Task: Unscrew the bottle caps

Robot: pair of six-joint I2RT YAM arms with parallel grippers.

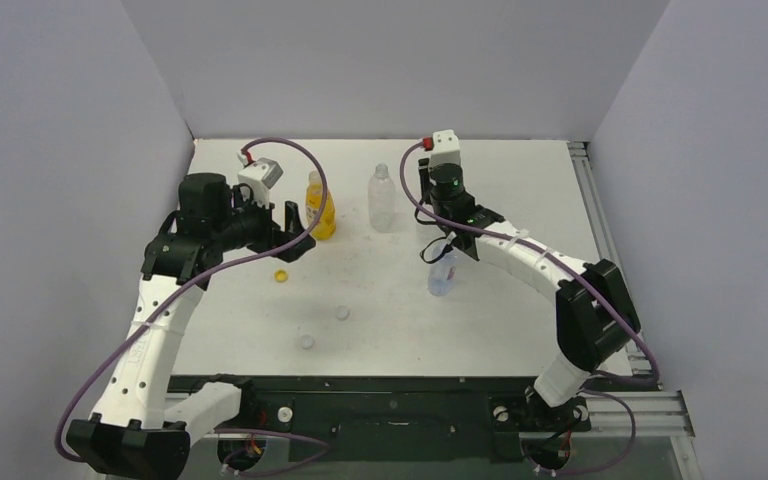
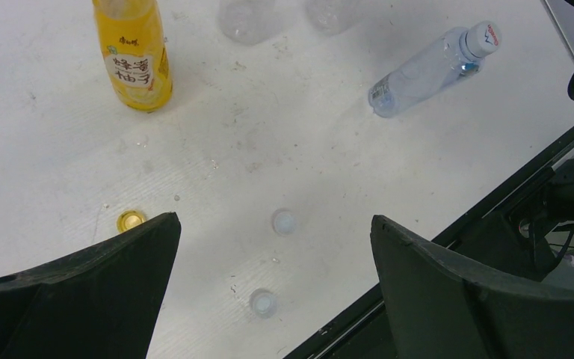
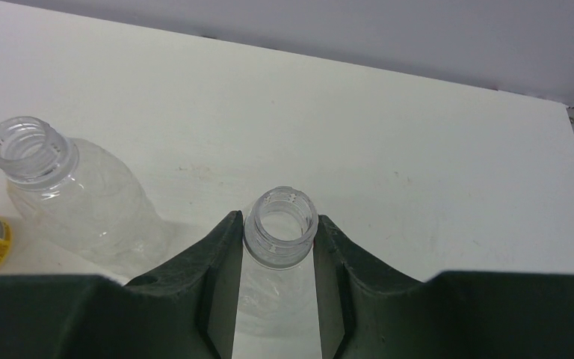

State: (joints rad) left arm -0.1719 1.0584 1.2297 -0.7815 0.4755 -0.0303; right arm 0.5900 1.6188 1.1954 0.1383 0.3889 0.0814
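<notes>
Three bottles are done: the yellow round screw cap (image 2: 130, 220) and two white round screw caps (image 2: 284, 221) (image 2: 263, 302) lie loose at lower centre of the left wrist view. The right gripper (image 3: 278, 218) pinches the neck of an open, seemingly empty clear plastic bottle (image 3: 280, 250). The left gripper (image 2: 275, 224) hangs spread wide. The lying clear bottle (image 2: 426, 71), upper right, has its capped end (image 2: 484, 36) intact, so next it probably needs righting and gripping. The yellow-orange plastic bottle (image 2: 131, 52) looks full.
</notes>
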